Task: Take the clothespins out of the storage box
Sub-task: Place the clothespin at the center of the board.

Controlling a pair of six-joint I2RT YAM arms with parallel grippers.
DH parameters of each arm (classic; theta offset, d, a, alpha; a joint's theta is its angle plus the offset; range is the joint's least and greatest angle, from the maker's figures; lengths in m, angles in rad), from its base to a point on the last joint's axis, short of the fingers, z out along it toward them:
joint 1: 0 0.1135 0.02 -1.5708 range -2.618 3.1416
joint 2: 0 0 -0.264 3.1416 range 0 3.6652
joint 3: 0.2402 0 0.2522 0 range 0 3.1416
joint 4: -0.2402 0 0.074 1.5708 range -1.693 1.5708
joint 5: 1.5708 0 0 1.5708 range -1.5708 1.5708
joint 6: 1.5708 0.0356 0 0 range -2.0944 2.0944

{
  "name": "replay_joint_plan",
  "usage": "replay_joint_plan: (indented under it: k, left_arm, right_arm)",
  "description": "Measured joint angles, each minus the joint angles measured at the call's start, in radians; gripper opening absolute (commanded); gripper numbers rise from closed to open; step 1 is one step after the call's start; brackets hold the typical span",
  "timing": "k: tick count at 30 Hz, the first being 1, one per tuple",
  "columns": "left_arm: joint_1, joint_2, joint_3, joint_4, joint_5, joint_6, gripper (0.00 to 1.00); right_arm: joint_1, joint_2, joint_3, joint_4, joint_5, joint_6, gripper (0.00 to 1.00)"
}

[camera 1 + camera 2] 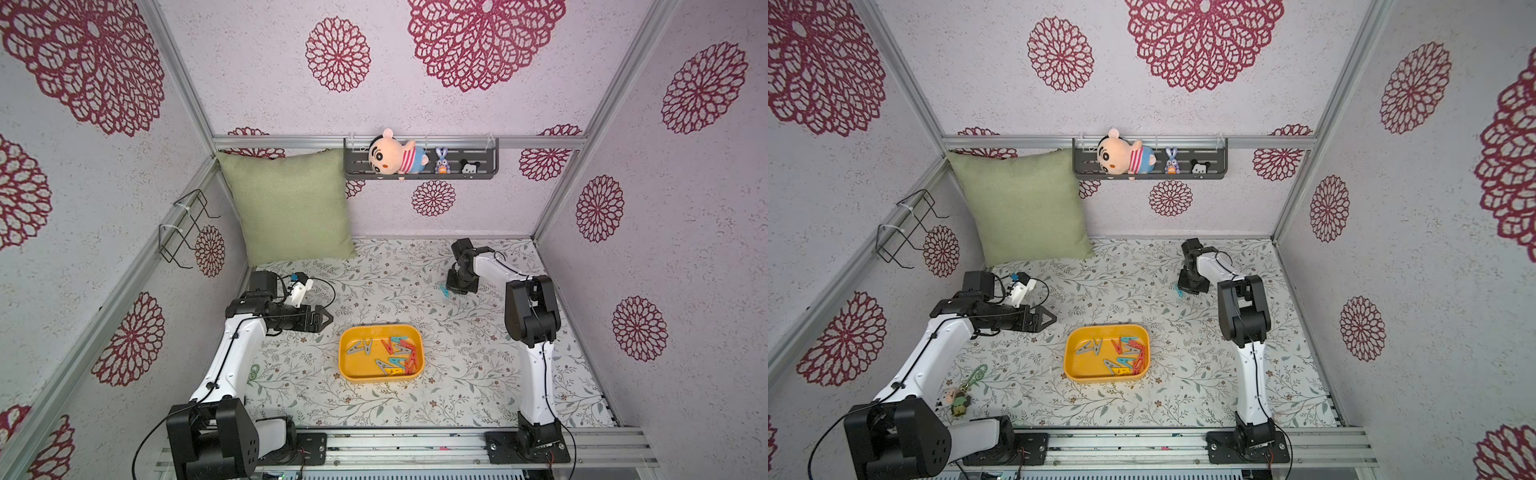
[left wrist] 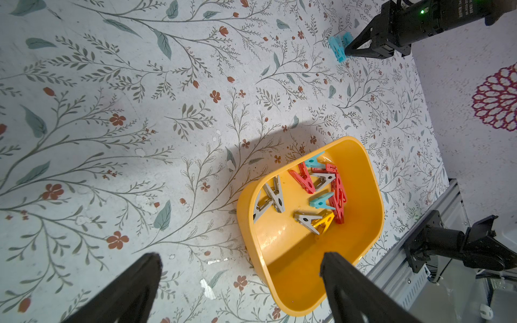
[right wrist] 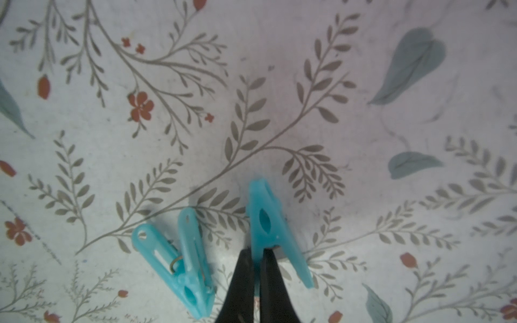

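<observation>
The yellow storage box (image 1: 357, 368) (image 1: 1084, 368) (image 2: 293, 265) sits mid-table, with several grey, red, teal and yellow clothespins (image 1: 399, 353) (image 1: 1127, 353) (image 2: 321, 190) inside. My left gripper (image 1: 326, 319) (image 1: 1050, 319) (image 2: 240, 260) hovers left of the box, open and empty. Far back right, my right gripper (image 1: 451, 291) (image 1: 1185, 290) (image 3: 258, 251) points down at the table, shut on a teal clothespin (image 3: 265, 221) close to the surface. A second teal clothespin (image 3: 179, 257) lies flat on the table just beside the held one.
A green pillow (image 1: 286, 203) leans in the back left corner. A dark wall shelf (image 1: 478, 172) holds plush toys. A wire rack (image 1: 187, 228) hangs on the left wall. A small keychain toy (image 1: 961, 399) lies by the left arm's base. An aluminium rail (image 1: 415, 444) runs along the front.
</observation>
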Motion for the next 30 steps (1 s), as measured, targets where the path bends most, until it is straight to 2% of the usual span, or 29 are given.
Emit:
replay_joint_plan:
  k: [16,22,30]
  left_arm:
    - [0.0,0.0,0.0,0.0,0.001,0.0,0.97]
    - [0.0,0.0,0.0,0.0,0.0,0.0,0.97]
    - [0.0,0.0,0.0,0.0,0.002,0.0,0.98]
  right_arm:
    - [0.026,0.0,-0.006,0.003,0.024,0.011,0.09]
    - [0.034,-0.004,-0.012,0.002,0.027,0.022,0.18]
    - [0.052,-0.006,-0.011,-0.013,0.027,0.027,0.21]
